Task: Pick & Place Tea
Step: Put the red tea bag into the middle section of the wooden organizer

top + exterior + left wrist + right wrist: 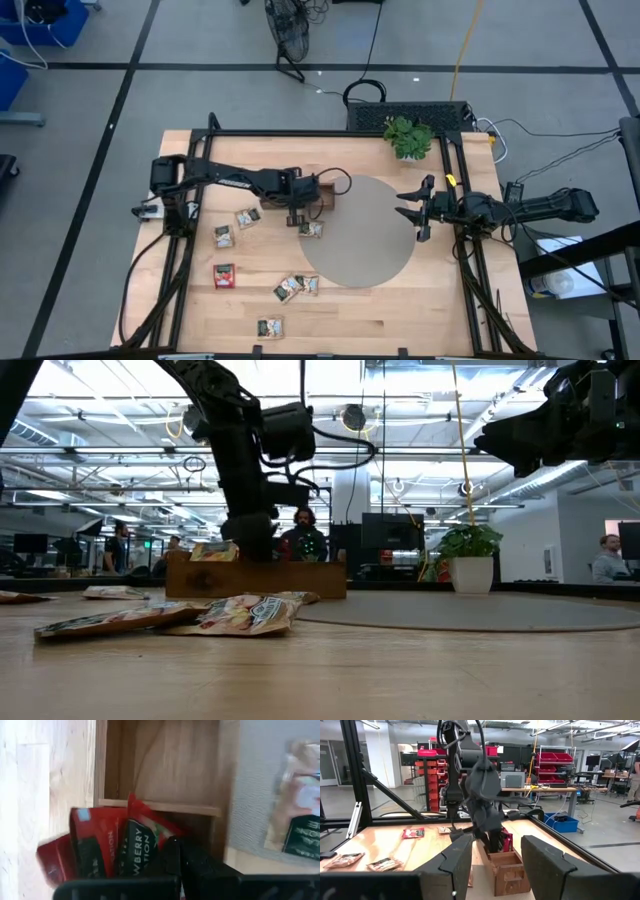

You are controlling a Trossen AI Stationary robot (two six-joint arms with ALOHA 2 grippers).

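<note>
Over the wooden tray [322, 192], left gripper [296, 214] fingers pressed together beside red sachets [107, 845]; right gripper [414, 211] fingers spread, empty.

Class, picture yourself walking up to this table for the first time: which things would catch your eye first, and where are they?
The left gripper, shut on a red tea sachet, reaches into the wooden tray at the edge of the round grey mat. More sachets lie scattered on the table's left half. The right gripper hangs open over the mat's right edge.
</note>
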